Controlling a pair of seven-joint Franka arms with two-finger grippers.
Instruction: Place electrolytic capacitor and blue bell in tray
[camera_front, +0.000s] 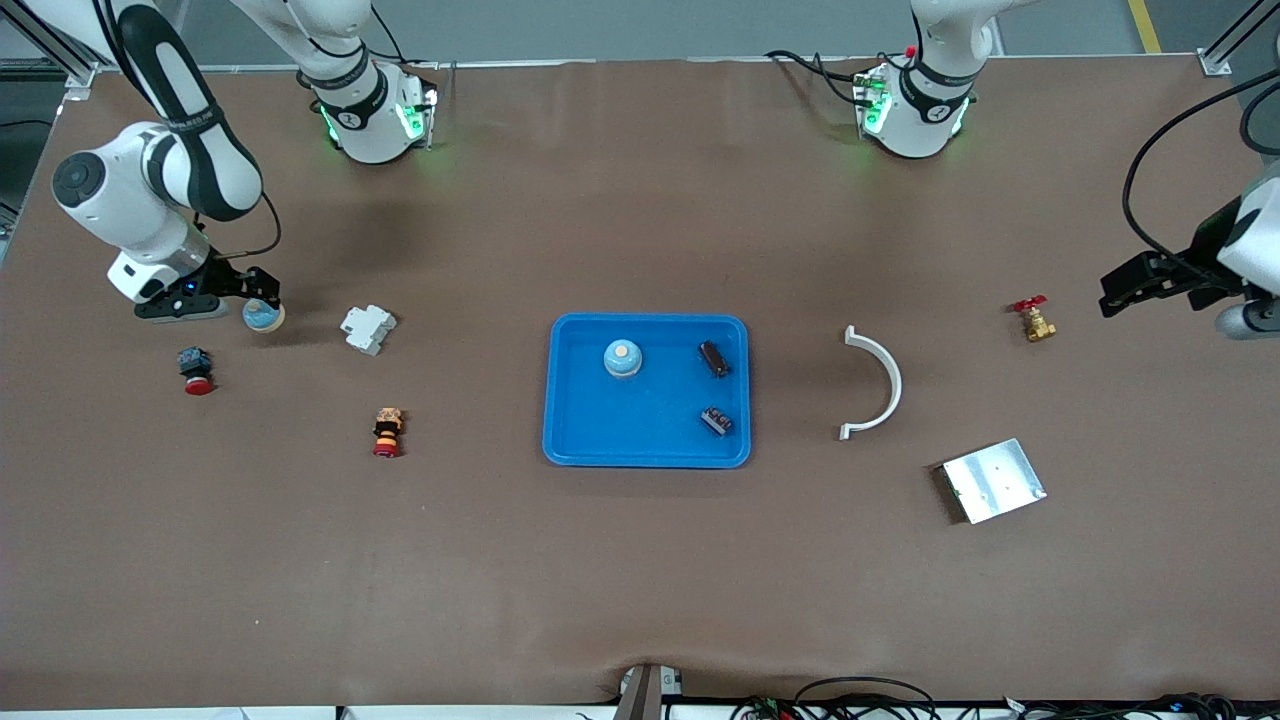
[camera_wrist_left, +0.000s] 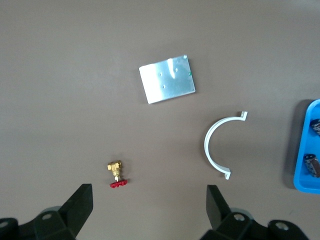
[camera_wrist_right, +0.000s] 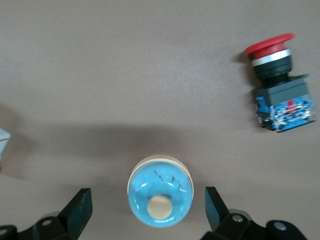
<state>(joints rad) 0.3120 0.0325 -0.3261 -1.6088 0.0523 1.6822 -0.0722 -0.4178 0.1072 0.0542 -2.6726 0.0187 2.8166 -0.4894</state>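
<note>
Brown table (camera_front: 640, 580): right gripper (camera_wrist_right: 148, 212) spread wide around a blue bell (camera_wrist_right: 160, 198); left gripper (camera_wrist_left: 150, 212) moves, jaws wide, above a brass valve (camera_wrist_left: 116, 174).

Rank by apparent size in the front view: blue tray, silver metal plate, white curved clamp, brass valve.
1. Blue tray
2. White curved clamp and silver metal plate: similar extent, too close to rank
3. Brass valve, clearly smallest

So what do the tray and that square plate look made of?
The tray looks like moulded plastic: uniform bright blue, rounded corners, soft sheen. The square plate looks like bare metal, probably aluminium: silvery, flat, reflective, with small holes showing in the left wrist view.
</note>
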